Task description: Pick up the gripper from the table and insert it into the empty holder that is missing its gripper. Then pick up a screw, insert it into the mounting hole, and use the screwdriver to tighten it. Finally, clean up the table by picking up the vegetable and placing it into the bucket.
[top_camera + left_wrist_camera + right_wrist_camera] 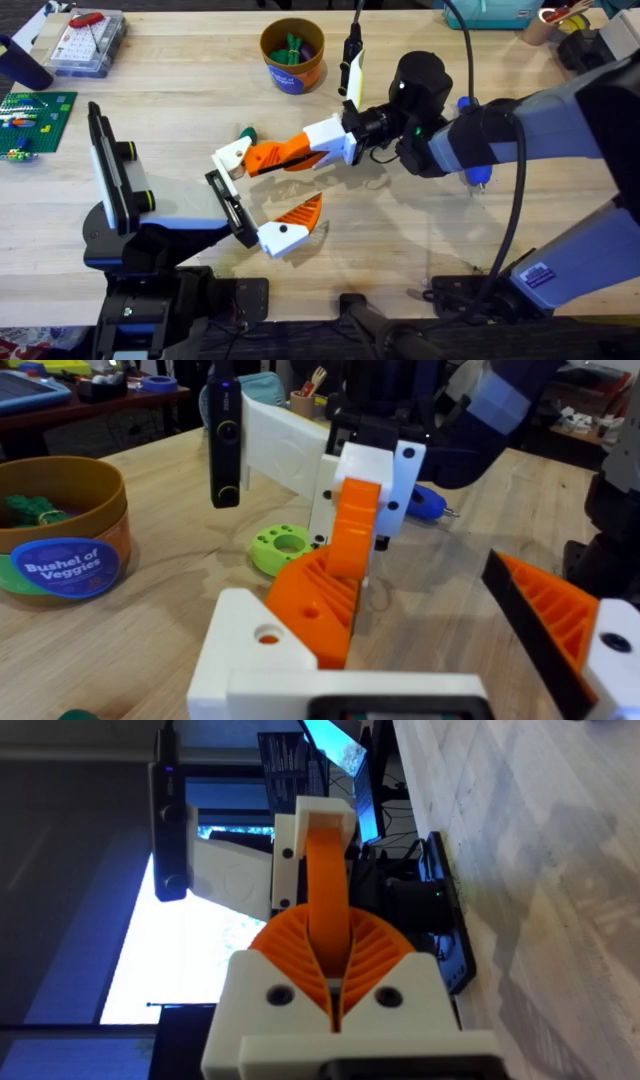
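- Clearly, the gripper [278, 153], a ribbed orange wedge on a white block, sat clamped between the right hand [292, 152]'s closed fingers, held above the tabletop [420, 240].
- Just beyond that hand's tip stood the holder [228, 208], a slotted black bar.
- At the holder's end, the left hand [262, 200] stood open and empty.
- Farther beyond was the bucket [292, 56].

Right arm stretched leftward across the middle — right gripper [268, 153] clamped.
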`<state>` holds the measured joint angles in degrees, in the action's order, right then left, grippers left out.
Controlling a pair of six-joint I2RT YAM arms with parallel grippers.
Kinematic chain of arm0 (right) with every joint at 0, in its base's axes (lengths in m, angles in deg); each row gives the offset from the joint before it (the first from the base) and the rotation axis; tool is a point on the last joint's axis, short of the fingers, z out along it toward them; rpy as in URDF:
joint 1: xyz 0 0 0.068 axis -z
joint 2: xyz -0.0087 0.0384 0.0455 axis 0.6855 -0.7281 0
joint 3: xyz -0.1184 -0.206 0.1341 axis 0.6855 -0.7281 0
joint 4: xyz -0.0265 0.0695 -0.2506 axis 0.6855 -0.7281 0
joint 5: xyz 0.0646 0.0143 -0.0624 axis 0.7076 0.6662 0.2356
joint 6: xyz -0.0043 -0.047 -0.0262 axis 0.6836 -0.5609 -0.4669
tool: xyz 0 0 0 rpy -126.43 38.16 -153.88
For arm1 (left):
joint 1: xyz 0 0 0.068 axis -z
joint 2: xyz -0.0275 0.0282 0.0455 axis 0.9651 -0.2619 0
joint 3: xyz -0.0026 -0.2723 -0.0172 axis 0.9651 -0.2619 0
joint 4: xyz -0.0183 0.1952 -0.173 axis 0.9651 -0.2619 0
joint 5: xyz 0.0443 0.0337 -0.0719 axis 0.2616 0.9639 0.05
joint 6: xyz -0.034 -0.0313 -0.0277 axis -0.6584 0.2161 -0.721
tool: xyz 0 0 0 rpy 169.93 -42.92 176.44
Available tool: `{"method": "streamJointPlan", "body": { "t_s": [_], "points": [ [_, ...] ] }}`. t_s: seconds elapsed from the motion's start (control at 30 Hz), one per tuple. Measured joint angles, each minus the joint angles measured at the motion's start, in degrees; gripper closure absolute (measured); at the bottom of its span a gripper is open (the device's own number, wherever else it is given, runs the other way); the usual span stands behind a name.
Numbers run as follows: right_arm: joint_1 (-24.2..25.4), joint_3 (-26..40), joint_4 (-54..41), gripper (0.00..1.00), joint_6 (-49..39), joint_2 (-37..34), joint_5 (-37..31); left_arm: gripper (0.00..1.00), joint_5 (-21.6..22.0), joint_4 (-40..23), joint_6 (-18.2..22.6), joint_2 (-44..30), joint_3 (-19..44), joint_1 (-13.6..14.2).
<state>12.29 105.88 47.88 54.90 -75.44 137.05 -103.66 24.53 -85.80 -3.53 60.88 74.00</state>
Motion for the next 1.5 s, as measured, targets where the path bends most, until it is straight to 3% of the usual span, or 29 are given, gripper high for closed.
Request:
{"method": "streamJointPlan", "body": {
  "t_s": [0.4, 0.63, 0.9, 1.5],
  "points": [
    [0.67, 0.09, 0.37, 0.988, 3.34, -0.02, 1.73, 0.006, -0.41, -0.12, -0.83, -0.21, 0.17, -0.20],
    [0.68, 0.07, 10.20, 0.988, 11.01, -0.86, 2.74, 0.006, -0.85, -0.08, 0.40, -0.21, 0.20, -0.17],
    [0.72, 0.07, 11.01, 0.988, 16.86, -0.96, 3.17, 0.006, -1.37, -0.22, 0.89, -0.21, 0.20, -0.17],
    [1.37, 0.07, 7.43, 0.988, 3.02, -0.93, 0.25, 0.006, -4.17, -0.81, 2.31, -0.21, 0.22, -0.17]
  ]
}}
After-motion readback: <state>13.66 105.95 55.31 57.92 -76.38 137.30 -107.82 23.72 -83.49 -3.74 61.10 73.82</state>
